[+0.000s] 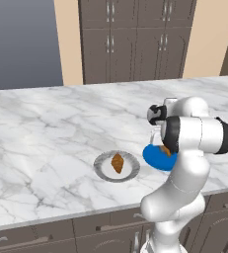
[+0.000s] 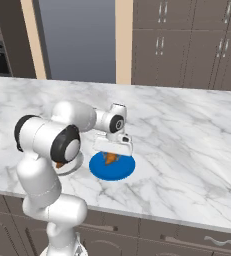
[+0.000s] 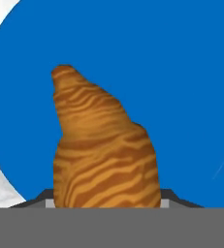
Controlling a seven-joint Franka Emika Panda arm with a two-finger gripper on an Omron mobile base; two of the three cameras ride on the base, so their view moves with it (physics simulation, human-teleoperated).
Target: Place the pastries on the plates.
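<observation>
Pastry [image 3: 104, 150] is gripped between the fingers [image 3: 104, 206], held directly over the blue plate [image 3: 181, 72] for setting down. Beside it, the grey plate [image 1: 103, 170] is already filled.

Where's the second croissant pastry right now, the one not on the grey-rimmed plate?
The golden-brown ridged croissant pastry sits between the hand's fingers directly over the solid bright blue round plate, right of the speckled grey-rimmed plate on the marble counter.
</observation>
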